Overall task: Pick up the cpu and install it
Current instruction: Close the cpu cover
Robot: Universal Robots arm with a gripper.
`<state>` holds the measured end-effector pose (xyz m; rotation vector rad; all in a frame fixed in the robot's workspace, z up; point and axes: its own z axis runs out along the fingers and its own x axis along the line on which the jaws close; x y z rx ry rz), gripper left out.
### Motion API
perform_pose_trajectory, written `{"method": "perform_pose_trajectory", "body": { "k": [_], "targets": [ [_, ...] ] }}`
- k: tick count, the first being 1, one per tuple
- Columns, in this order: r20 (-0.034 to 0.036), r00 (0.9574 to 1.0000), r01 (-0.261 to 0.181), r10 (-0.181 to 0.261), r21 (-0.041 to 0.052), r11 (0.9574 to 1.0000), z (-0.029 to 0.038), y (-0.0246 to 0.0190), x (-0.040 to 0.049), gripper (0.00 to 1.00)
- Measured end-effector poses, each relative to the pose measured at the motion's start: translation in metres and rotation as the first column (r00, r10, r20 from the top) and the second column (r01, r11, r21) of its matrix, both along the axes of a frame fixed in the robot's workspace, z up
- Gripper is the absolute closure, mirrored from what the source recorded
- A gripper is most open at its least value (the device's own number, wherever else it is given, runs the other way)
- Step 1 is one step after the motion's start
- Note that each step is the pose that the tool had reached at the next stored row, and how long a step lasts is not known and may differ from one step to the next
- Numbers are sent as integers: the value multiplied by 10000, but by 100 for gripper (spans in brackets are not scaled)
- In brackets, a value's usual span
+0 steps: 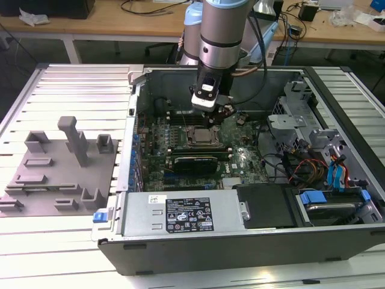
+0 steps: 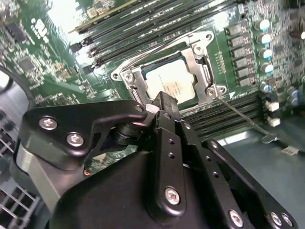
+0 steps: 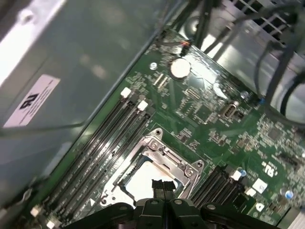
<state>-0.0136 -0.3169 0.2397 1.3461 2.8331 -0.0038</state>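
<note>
One hand (image 2: 161,99), fingers shut tight with nothing between them, hangs near the middle of the exterior view. The cpu (image 2: 174,82) lies flat inside the socket (image 2: 202,71), straight below the fingertips, very close.

Bright, even overhead light fills the exterior view. The ribbed surface (image 1: 78,84) gleams pale, while the inside of the case (image 1: 240,247) sits dimmer. In the second wrist view glare whitens a corner of the board (image 2: 47,62), and the cpu (image 2: 169,83) shines. In the first wrist view soft reflections wash a grey metal wall (image 3: 95,47).
</note>
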Motion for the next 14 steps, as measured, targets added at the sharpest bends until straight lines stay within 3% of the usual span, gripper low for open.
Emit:
{"method": "perform_pose_trajectory", "body": {
  "k": [2, 5, 9, 11, 13, 14],
  "targets": [
    [0, 9982, -599, 599, 0, 9982, 0, 0, 0, 89],
    [0, 9912, -1325, 1325, 0, 9912, 0, 0, 0, 89],
    [0, 9775, -2110, 2110, 0, 9775, 0, 0, 0, 89],
    [0, 9604, -2785, 2785, 0, 9604, 0, 0, 0, 89],
    [0, 9493, -3145, 3145, 0, 9493, 0, 0, 0, 89],
    [0, 9381, -3464, 3464, 0, 9381, 0, 0, 0, 89]
  ]
}}
